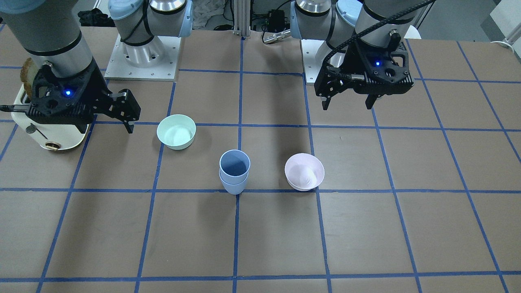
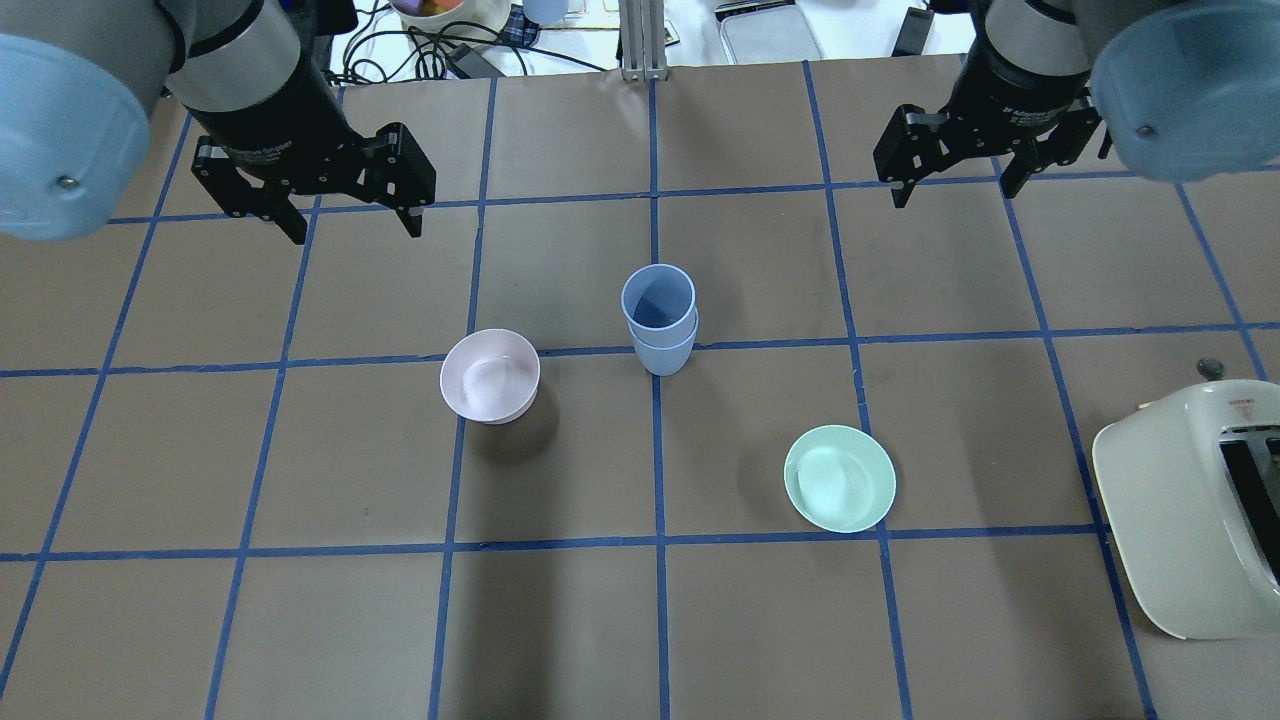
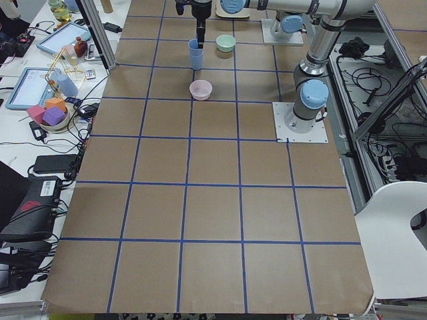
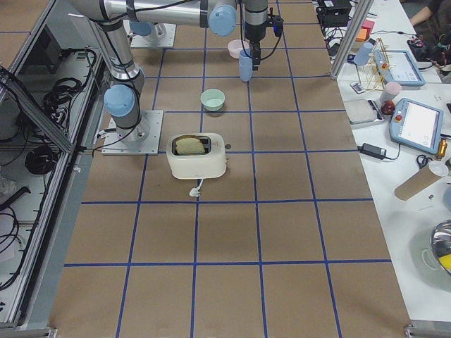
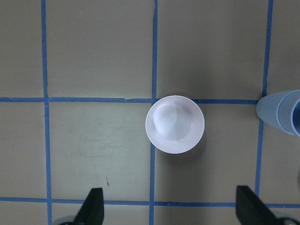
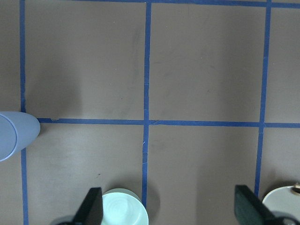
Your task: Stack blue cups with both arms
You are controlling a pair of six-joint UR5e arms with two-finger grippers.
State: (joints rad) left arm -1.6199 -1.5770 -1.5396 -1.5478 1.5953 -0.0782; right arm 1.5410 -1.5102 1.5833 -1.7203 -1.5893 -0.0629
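Observation:
The two blue cups stand nested, one inside the other, upright on the table's middle line, the upper cup (image 1: 235, 163) in the lower cup (image 1: 234, 187); the stack also shows in the overhead view (image 2: 659, 318). My left gripper (image 2: 345, 215) is open and empty, raised behind the pale pink bowl (image 2: 489, 375), well apart from the stack. My right gripper (image 2: 955, 190) is open and empty, raised at the back on the other side. The left wrist view shows the stack (image 5: 283, 112) at its right edge. The right wrist view shows it (image 6: 14, 133) at its left edge.
A mint-green bowl (image 2: 839, 478) sits in front of the stack on my right. A cream toaster (image 2: 1190, 520) with a slice of toast in it stands at the table's right end. Blue tape lines grid the brown table.

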